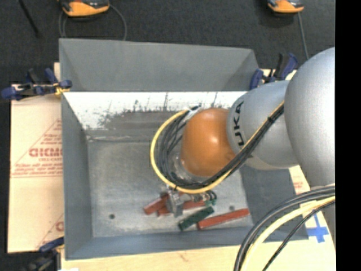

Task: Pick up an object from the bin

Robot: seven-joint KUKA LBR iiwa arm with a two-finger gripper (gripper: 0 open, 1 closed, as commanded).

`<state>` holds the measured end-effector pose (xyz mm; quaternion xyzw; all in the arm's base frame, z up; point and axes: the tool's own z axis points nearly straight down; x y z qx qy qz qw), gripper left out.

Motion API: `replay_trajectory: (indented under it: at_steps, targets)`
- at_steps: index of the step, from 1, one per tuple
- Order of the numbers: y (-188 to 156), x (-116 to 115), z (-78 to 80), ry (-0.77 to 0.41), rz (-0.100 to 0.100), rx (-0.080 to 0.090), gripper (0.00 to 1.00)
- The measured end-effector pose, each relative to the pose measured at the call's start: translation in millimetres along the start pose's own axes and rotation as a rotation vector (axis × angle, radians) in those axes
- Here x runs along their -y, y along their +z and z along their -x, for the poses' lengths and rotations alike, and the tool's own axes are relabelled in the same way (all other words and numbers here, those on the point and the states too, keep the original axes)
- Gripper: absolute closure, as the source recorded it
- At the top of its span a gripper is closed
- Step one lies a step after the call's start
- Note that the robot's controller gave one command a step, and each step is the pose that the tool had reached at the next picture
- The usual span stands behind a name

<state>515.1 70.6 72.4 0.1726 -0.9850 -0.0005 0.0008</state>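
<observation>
My gripper (176,203) reaches down near the bin's front wall, under the orange cover, with its metal fingertips among a few flat sticks. A short red-brown stick (153,208) lies just left of the fingertips and seems to touch them. A dark green stick (196,218) lies tilted just right of and below the gripper. A longer red-brown stick (224,218) stretches to the right of the green one. How the fingers stand is hidden by the cover and cables.
The arm comes in from the right and covers the bin's middle and right side. Bare grey floor lies to the left of the sticks. The front wall is close in front of the sticks.
</observation>
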Motion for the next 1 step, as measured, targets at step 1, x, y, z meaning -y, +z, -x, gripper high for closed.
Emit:
replay_trajectory:
  at_steps: [1]
  targets:
    - [-133.0,3.5,-10.1,0.029,-0.004,0.011,1.0]
